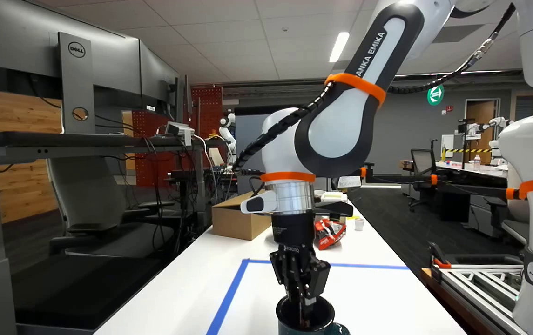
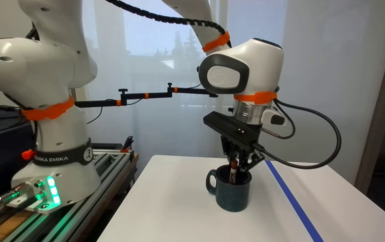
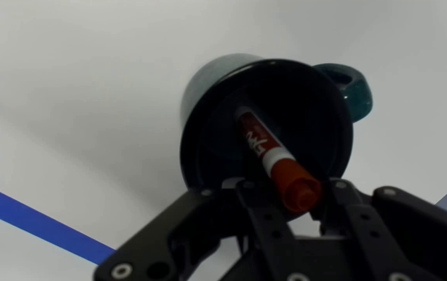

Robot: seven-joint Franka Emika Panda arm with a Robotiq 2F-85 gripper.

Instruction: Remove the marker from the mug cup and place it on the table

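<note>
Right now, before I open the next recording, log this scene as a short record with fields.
target: marker, orange end up, lower end inside the mug cup
container: the mug cup, dark teal and speckled, upright, with a handle
surface: table, white, marked with blue tape
end effector: gripper, fingers on either side of the marker's orange end; whether they grip it cannot be told
nearby: cardboard box and red package farther along the table
status: marker not yet out of the mug cup
</note>
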